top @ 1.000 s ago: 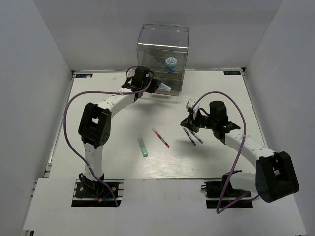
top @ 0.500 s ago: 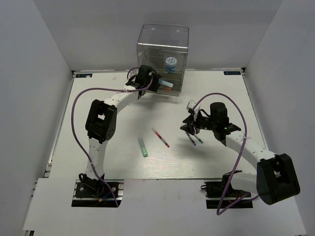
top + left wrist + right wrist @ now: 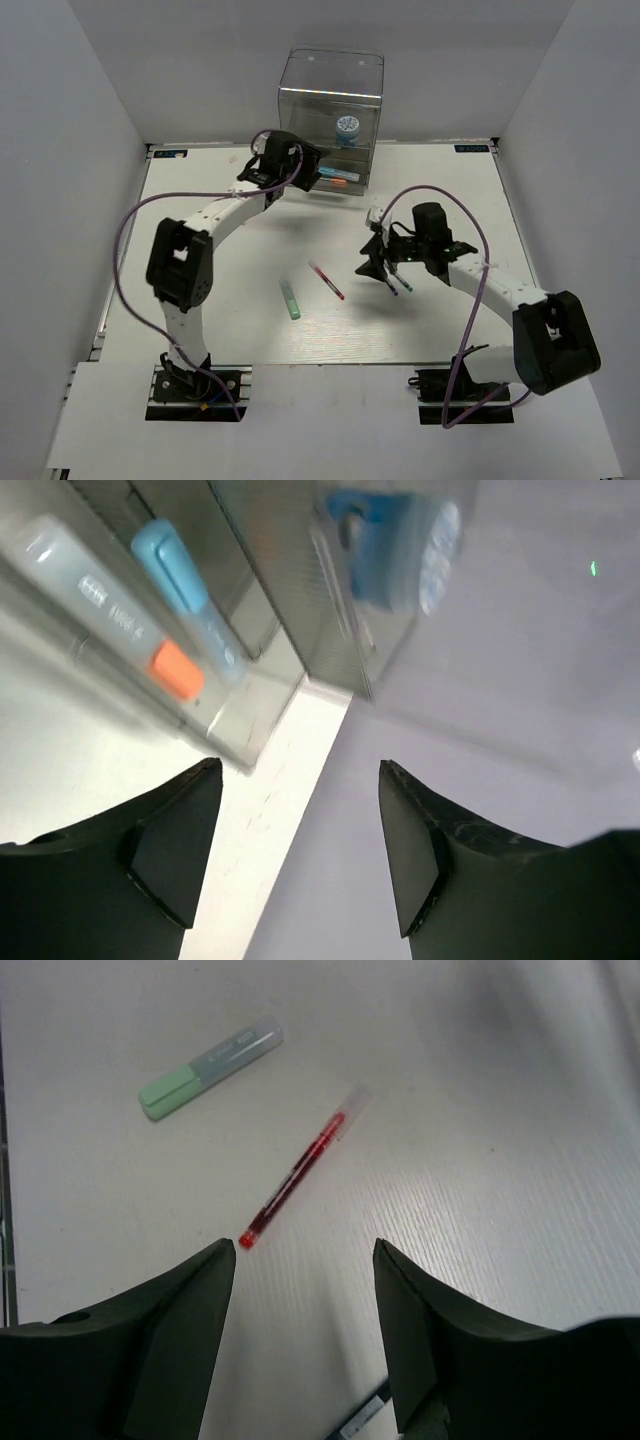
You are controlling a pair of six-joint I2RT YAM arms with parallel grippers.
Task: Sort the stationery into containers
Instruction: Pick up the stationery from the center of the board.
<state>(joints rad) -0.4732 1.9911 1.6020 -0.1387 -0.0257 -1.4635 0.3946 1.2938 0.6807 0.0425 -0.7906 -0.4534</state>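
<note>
The clear container (image 3: 330,100) stands at the table's far edge with the blue-and-white jar (image 3: 347,128) (image 3: 395,545) in an upper compartment. A light-blue marker (image 3: 185,575) and an orange-tipped marker (image 3: 110,605) lie side by side in its lower compartment (image 3: 336,179). My left gripper (image 3: 312,166) (image 3: 300,770) hangs open and empty just in front of that compartment. The red pen (image 3: 326,280) (image 3: 295,1178) and green marker (image 3: 290,298) (image 3: 210,1068) lie mid-table. My right gripper (image 3: 376,264) (image 3: 303,1245) is open and empty above the table, right of the red pen. Two dark pens (image 3: 398,283) lie beneath it.
Grey walls close in the white table (image 3: 200,290) on three sides. The purple cables (image 3: 140,215) loop out from both arms. One dark pen's end (image 3: 362,1418) shows at the bottom of the right wrist view.
My left gripper has opened and let the light-blue marker go into the lower compartment. My right gripper has opened and shifted a little left, toward the red pen.
</note>
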